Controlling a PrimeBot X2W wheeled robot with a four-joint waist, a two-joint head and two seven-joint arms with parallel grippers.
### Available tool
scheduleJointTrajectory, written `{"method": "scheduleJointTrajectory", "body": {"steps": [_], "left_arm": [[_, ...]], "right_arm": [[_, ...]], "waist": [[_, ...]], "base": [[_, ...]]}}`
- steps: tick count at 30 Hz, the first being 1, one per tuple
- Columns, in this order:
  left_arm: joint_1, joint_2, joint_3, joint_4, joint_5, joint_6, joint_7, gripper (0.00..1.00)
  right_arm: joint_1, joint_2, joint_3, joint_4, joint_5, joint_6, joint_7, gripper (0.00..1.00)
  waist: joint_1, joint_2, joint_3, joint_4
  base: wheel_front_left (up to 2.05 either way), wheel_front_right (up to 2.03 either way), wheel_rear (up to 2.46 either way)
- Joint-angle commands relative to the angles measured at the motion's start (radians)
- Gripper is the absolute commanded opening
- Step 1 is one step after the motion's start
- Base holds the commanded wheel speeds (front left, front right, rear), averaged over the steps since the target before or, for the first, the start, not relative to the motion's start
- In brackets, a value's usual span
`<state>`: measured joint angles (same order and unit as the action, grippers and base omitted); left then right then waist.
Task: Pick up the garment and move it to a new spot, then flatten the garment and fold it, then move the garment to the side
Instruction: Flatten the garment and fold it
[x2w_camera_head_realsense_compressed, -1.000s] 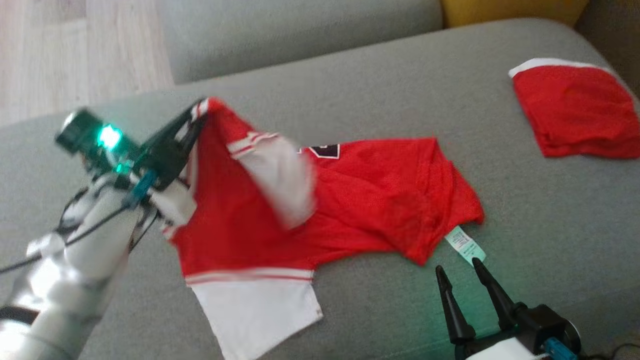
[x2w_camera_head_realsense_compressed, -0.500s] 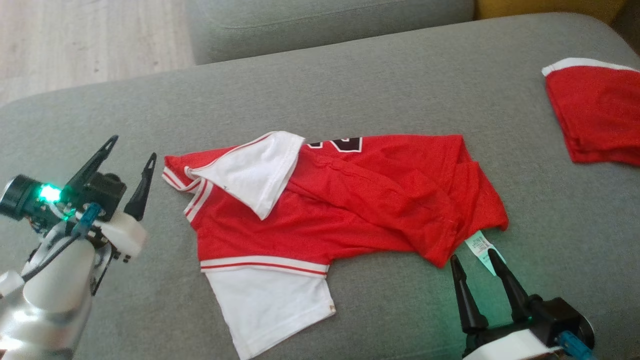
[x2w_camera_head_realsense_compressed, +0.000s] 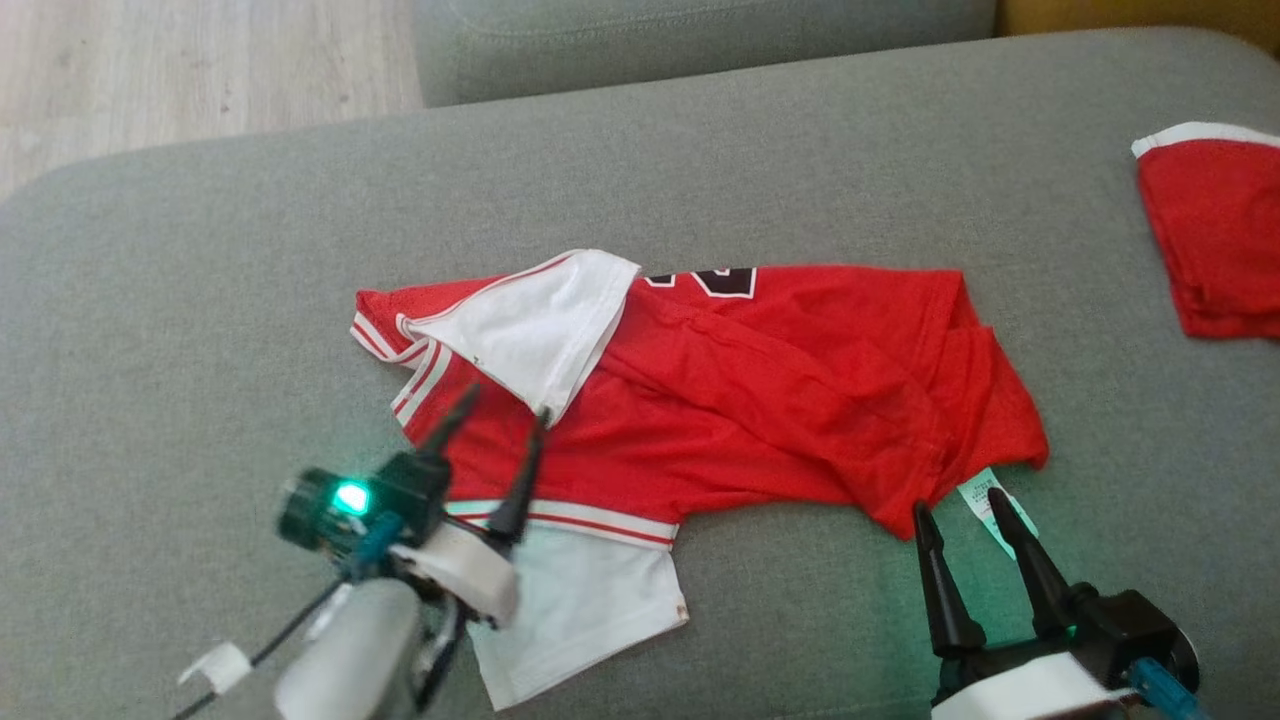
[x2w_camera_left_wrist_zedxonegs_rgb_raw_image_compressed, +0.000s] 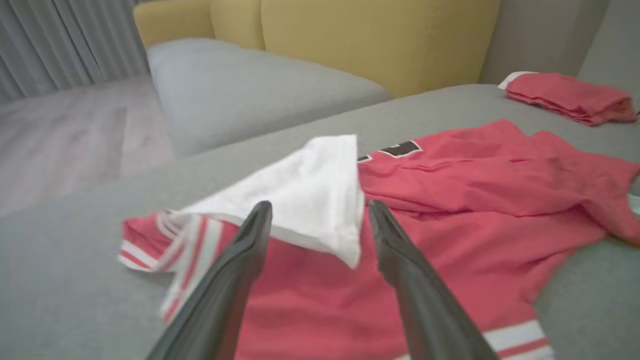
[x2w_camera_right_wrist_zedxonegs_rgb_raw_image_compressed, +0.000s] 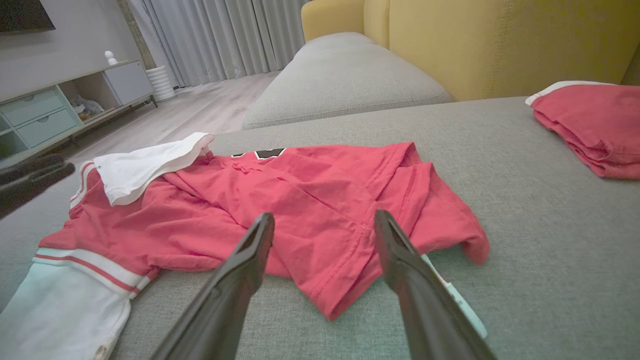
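The garment (x2w_camera_head_realsense_compressed: 760, 400), a red jersey with white sleeves, lies rumpled across the middle of the grey sofa cushion (x2w_camera_head_realsense_compressed: 700, 170), its length running from 9 o'clock to 3 o'clock in the head view. One white sleeve (x2w_camera_head_realsense_compressed: 540, 325) is flipped back over the red chest at about 10 o'clock. The other sleeve (x2w_camera_head_realsense_compressed: 590, 610) lies flat at 7 o'clock. The hem end, toward 4 o'clock, is bunched in overlapping folds, and a pale green care label (x2w_camera_right_wrist_zedxonegs_rgb_raw_image_compressed: 452, 292) pokes out beneath it.

The left gripper (x2w_camera_head_realsense_compressed: 506, 401) hangs over the jersey's 8 o'clock part, just past the striped band. It is released, its fingers spread with nothing between them. The right gripper (x2w_camera_head_realsense_compressed: 957, 500) sits at 5 o'clock, likewise spread and empty, its tips just beside the label and the hem corner.

Flattening looks like the step in hand, and the layers are the main hazard. A pinch by the left gripper near the flipped sleeve may catch the chest cloth under it too, so the fold would drag along instead of opening. The right gripper could close on the label alone, which would probably slip or tug the hem into a tighter bunch. The thin cloth may also leave a finger digging into the cushion. A hard pull toward 3 o'clock risks sliding the jersey toward the folded red pile (x2w_camera_head_realsense_compressed: 1215, 240) at 2 o'clock, which now sits well apart from it.
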<state>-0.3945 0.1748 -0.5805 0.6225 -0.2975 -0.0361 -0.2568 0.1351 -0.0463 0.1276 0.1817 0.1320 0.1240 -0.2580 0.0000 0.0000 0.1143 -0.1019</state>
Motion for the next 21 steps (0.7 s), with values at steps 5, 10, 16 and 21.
{"method": "scheduleJointTrajectory", "body": {"steps": [5, 10, 16, 21], "left_arm": [[-0.051, -0.068, 0.049, 0.073, -0.098, -0.047, 0.009, 1.00], [-0.092, -0.102, 0.061, 0.155, -0.185, -0.074, 0.028, 1.00], [-0.108, -0.118, 0.076, 0.186, -0.307, -0.090, 0.021, 1.00], [-0.096, -0.122, 0.026, 0.165, -0.385, -0.094, 0.031, 0.45]], "right_arm": [[-0.036, -0.004, 0.014, -0.040, -0.014, 0.007, -0.004, 1.00], [-0.055, -0.004, 0.015, -0.038, -0.018, 0.007, -0.004, 1.00], [-0.052, -0.004, 0.015, -0.035, -0.004, 0.007, -0.004, 1.00], [-0.046, -0.004, 0.010, -0.033, 0.000, 0.007, -0.004, 1.00]], "waist": [[0.0000, 0.0000, 0.034, -0.012], [0.0000, 0.0000, 0.058, -0.033], [0.0000, 0.0000, 0.064, -0.051], [0.0000, 0.0000, 0.053, -0.053]], "base": [[0.00, 0.00, 0.00], [0.00, 0.00, 0.00], [0.00, 0.00, 0.00], [0.00, 0.00, 0.00]]}}
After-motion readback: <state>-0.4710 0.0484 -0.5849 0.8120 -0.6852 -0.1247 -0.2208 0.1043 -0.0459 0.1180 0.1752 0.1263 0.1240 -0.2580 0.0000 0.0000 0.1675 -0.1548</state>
